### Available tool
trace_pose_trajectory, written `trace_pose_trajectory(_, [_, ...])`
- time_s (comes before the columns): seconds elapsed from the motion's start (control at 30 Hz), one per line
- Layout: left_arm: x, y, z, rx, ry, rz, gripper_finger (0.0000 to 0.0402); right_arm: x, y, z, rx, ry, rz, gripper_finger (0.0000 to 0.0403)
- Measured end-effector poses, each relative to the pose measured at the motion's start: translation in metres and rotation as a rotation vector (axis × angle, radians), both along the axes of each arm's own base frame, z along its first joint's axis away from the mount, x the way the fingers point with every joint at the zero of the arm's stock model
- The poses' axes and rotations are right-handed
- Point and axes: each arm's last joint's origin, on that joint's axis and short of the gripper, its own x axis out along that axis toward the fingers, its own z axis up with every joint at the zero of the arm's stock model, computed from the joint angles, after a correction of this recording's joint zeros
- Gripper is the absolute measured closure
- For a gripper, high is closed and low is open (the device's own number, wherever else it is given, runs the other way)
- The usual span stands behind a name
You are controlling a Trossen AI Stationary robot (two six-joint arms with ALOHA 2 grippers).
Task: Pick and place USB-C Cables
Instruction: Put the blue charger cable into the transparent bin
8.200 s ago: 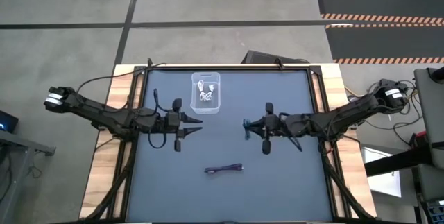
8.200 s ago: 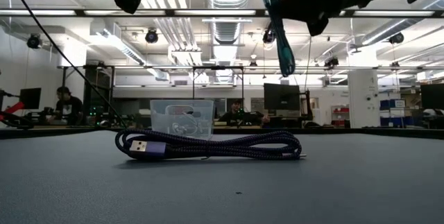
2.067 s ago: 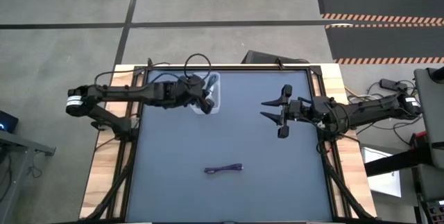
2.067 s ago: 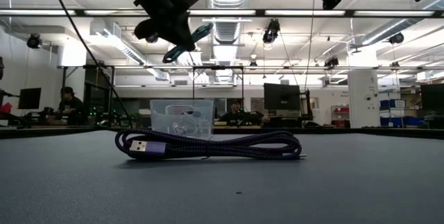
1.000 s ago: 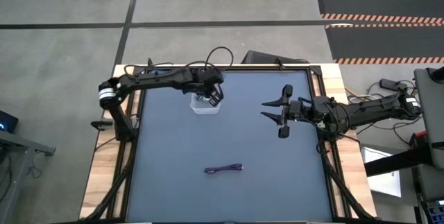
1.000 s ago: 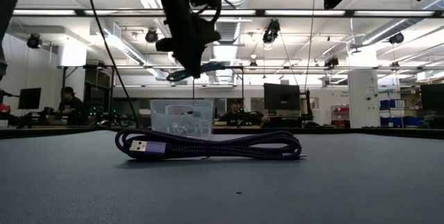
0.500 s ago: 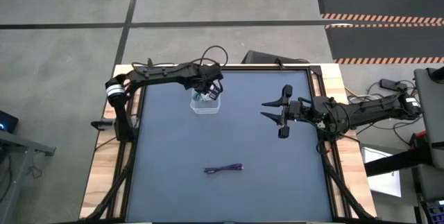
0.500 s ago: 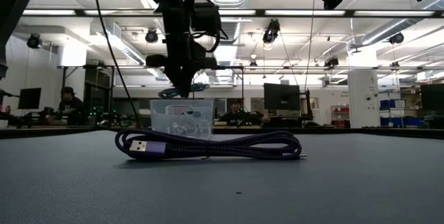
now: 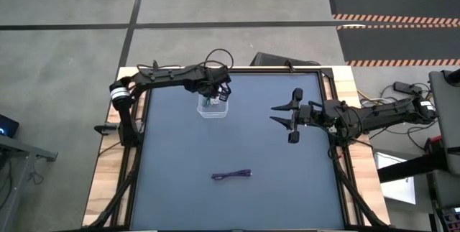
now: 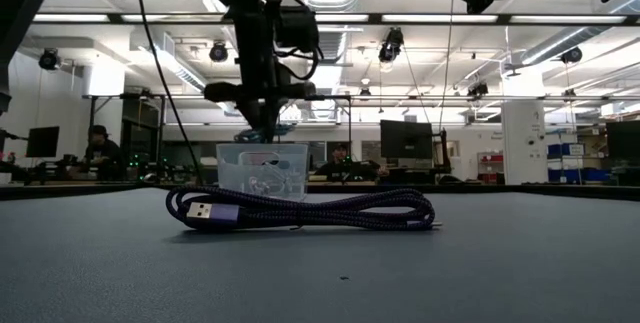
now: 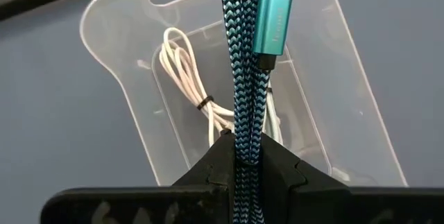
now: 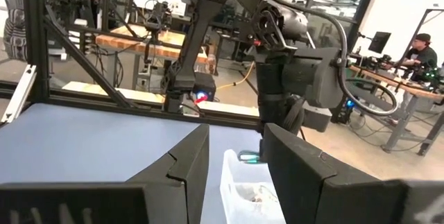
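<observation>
At far end of table point(image 9: 180, 203), left of centre, clear bin point(image 9: 213, 103) is sitting w/ left gripper point(image 9: 210, 100) hanging right over it. Left fingers point(image 11: 208, 172) are pinching shut on teal cable point(image 11: 244, 64), braided bundle w/ teal metal plug housing, dangling above bin opening. Low view is showing gripper point(image 10: 262, 113) w/ cable just above bin rim point(image 10: 262, 171); can't tell if cable tip is touching anything inside.

Bin is holding white cables point(image 11: 191, 78), thin coiled bundles lying on bin floor, one tied w/ small dark band. Exact count unclear through clear walls.

Purple cable point(image 9: 231, 175) is lying flat on table nearer front edge, roughly centre, well apart from bin & both arms. Low view is showing it point(image 10: 300, 208) stretched across in front of bin, USB plug at its left end.

Right gripper point(image 9: 285, 117) is hovering over right-centre of table, fingers point(image 12: 173, 165) spread apart, holding nothing. Right wrist view is looking across at left arm above bin point(image 12: 250, 182).

People are sitting at desks in room behind table.
</observation>
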Motion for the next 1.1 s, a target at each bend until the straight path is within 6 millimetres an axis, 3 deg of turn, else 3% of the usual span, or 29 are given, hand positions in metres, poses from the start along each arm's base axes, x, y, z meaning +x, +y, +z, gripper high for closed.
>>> trace_pose_trajectory(0.63, [-0.001, 0.017, -0.016, -0.087, -0.005, 0.056, 0.0383, 0.000, 0.000, -0.002, -0.004, 0.023, 0.000, 0.0273])
trace_pose_trajectory(1.1, [-0.003, 0.017, -0.020, -0.102, -0.001, 0.079, 0.0384, 0.000, 0.000, -0.003, -0.004, 0.024, 0.000, 0.0273])
